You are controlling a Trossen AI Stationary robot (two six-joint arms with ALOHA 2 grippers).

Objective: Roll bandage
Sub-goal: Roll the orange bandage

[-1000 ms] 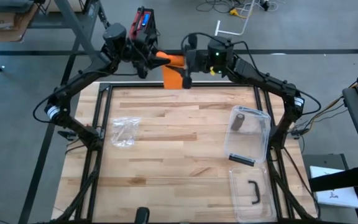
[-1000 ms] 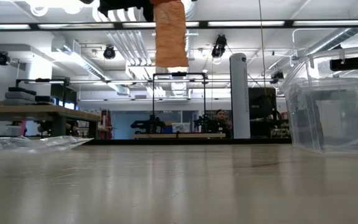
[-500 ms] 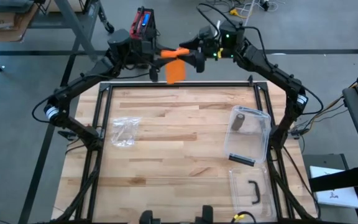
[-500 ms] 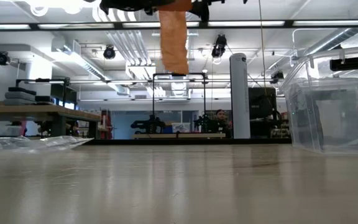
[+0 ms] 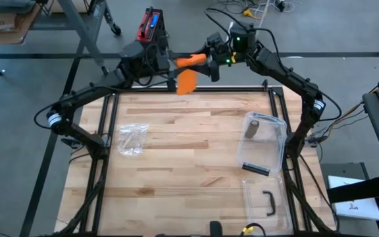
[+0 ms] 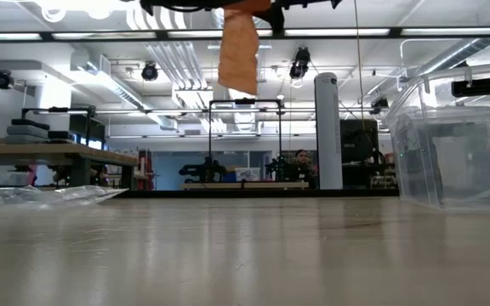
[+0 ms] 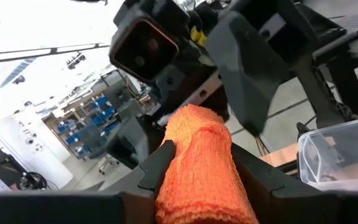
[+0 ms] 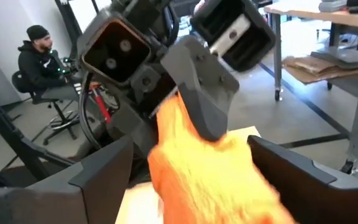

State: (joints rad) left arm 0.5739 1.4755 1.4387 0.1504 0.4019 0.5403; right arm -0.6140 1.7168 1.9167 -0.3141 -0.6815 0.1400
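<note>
The orange bandage (image 5: 187, 71) is held in the air above the far edge of the wooden counter (image 5: 189, 164), between the two end effectors. The left end effector (image 5: 166, 64) is clenched on the rolled part of the bandage; in the left wrist view the roll (image 7: 202, 165) is seen pressed between both dark fingers (image 7: 157, 165). A loose tail of the bandage hangs down from the roll, and in the low view this tail (image 6: 239, 51) is seen dangling well above the counter surface (image 6: 245, 255).

The right end effector (image 5: 209, 60) is positioned just beside the bandage, facing the left end effector. Its fingers (image 8: 101, 171) are spread wide, with the bandage (image 8: 210, 168) lying between them; contact with either finger cannot be confirmed, so the end effector is recorded as released.

Nearer than the right end effector, on the counter, a clear plastic bin (image 5: 264, 141) is noted with a grey roll (image 5: 252, 126) inside it. The bin's clear lid (image 5: 266, 203), with a dark handle, lies flat on the counter beyond the bin from the end effector. Nearer than the left end effector, a crumpled clear plastic bag (image 5: 131, 139) lies on the counter.

In the right wrist view a seated person (image 8: 45, 65) is visible in the room behind the rig.
</note>
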